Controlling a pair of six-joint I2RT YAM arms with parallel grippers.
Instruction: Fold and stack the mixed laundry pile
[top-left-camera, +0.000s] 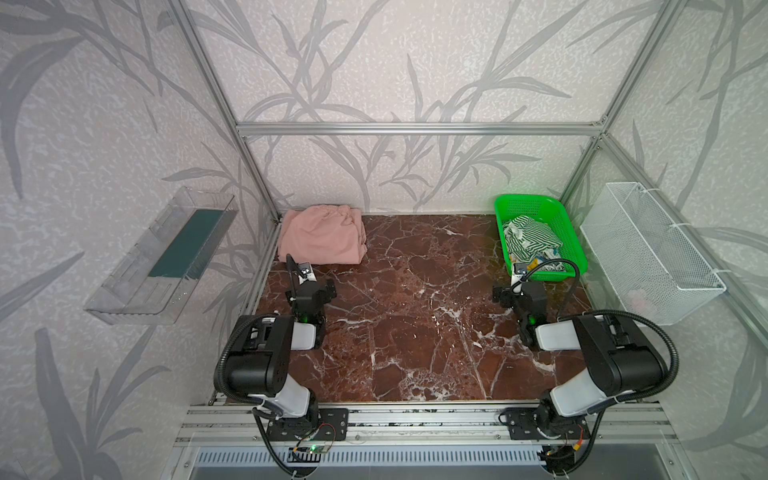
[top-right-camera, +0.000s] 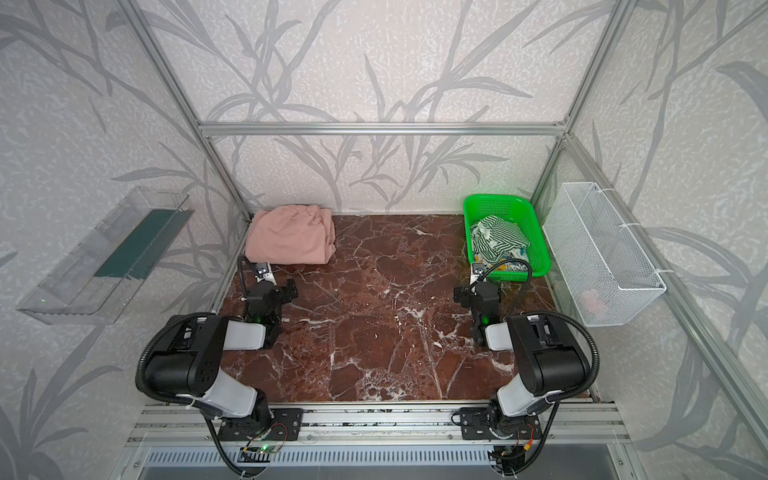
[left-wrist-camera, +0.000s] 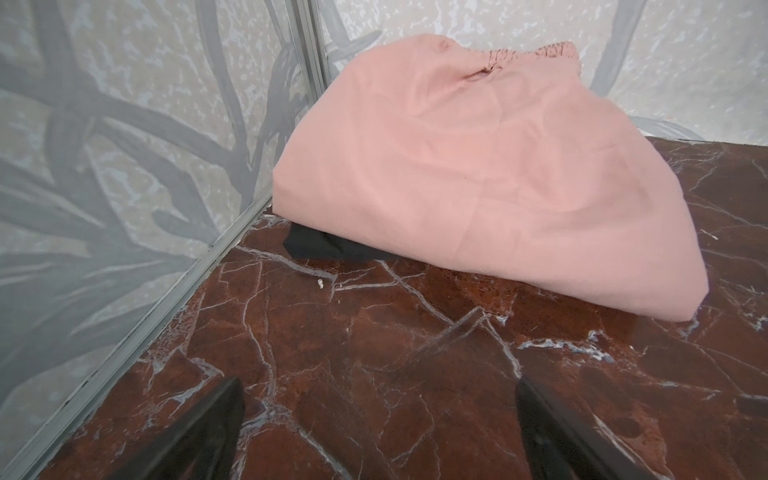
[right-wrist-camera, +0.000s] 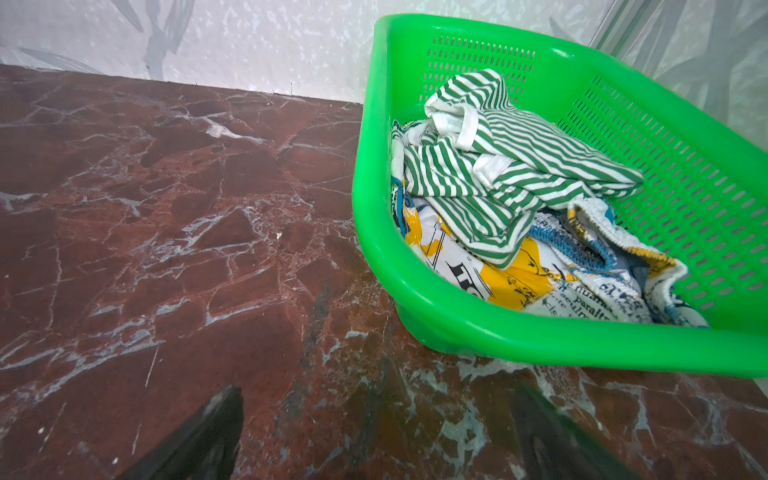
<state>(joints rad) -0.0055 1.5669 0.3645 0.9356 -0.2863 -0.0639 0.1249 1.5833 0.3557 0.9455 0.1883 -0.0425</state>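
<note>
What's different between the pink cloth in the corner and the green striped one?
The dusty-pink shorts are plain and lie folded on the marble tabletop; the green-and-white striped cloth is crumpled inside the bright green plastic basket. The shorts look larger than the striped cloth. Both are soft fabric.

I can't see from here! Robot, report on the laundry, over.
Left claw, right claw open, empty. Dusty-pink shorts folded on black cloth, far left. Green-and-white striped cloth, multicoloured printed piece in bright green perforated plastic basket. Nothing blocking.
</note>
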